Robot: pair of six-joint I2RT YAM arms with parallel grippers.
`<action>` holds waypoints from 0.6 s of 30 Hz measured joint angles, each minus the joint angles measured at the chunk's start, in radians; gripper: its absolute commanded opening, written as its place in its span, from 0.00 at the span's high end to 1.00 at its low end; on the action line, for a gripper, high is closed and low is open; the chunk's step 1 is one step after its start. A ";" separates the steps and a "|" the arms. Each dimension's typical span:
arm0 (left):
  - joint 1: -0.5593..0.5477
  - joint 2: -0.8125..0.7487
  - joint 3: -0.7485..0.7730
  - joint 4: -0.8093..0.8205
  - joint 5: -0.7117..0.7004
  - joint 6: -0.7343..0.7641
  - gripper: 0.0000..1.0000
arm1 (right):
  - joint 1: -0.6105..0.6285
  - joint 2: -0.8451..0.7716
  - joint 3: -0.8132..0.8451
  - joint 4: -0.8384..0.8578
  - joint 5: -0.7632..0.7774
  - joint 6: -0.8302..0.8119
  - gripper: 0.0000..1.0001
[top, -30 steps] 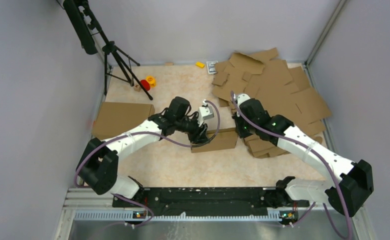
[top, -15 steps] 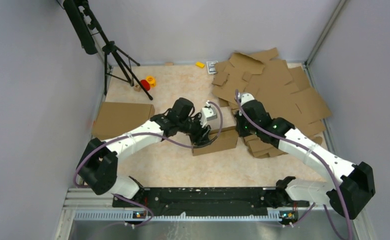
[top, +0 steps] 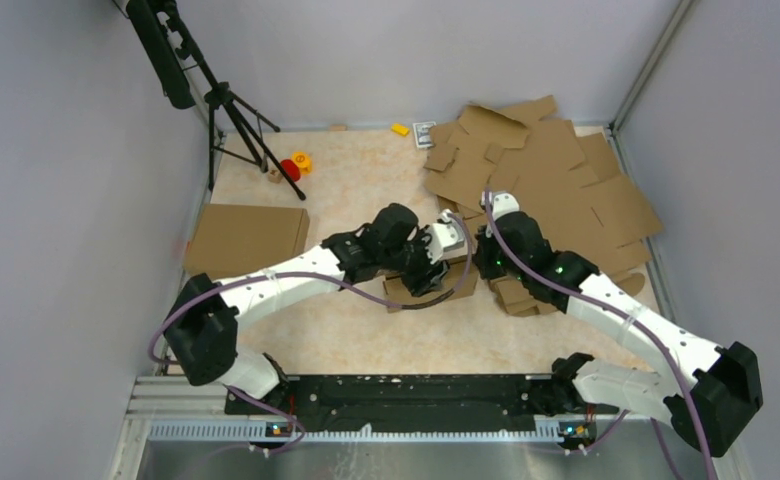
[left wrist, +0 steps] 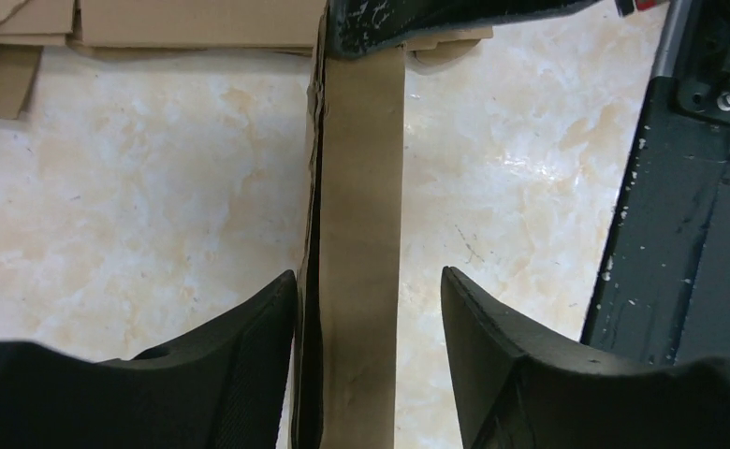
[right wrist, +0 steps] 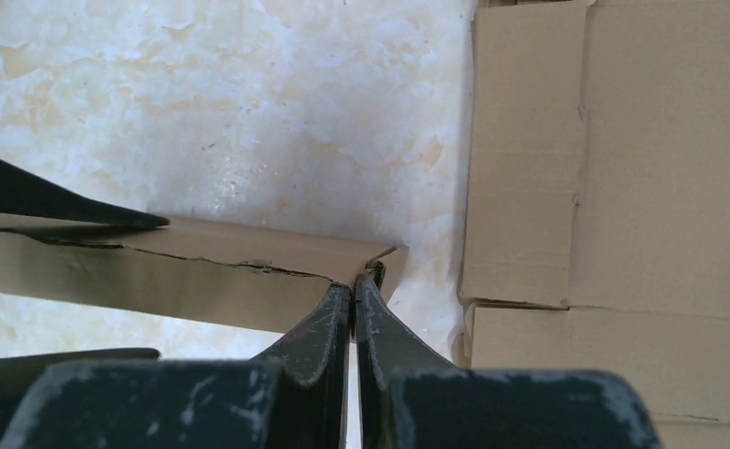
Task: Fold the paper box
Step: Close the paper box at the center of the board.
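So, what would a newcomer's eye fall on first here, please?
The paper box at the centre draws the eye: the left gripper straddles one wall, open, while the right gripper is shut at its corner. Next, the pile of cardboard blanks at far right.

We are looking into a robotics lab cell: grey panel walls point(top: 66, 220), aluminium frame point(top: 654, 62), camera tripod point(top: 234, 112), two bench-mounted robot arms point(top: 278, 287).

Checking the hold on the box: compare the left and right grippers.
The left gripper stands open, straddling a wall of the paper box; the right gripper is shut. The left sits partway along that wall; the right's tips are at its end corner. Both are black and work the same box.
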 measured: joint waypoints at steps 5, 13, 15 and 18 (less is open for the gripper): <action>-0.056 0.043 0.031 0.004 -0.085 0.025 0.42 | 0.000 -0.007 -0.013 0.021 -0.011 0.004 1.00; -0.139 0.091 0.067 0.001 -0.265 0.075 0.62 | -0.001 -0.011 -0.015 0.020 -0.014 0.015 0.87; -0.149 0.092 0.067 -0.001 -0.287 0.085 0.63 | -0.001 -0.014 -0.020 0.020 -0.014 0.019 0.82; -0.154 0.095 0.068 -0.002 -0.296 0.096 0.63 | -0.001 -0.023 -0.034 0.017 -0.015 0.024 0.78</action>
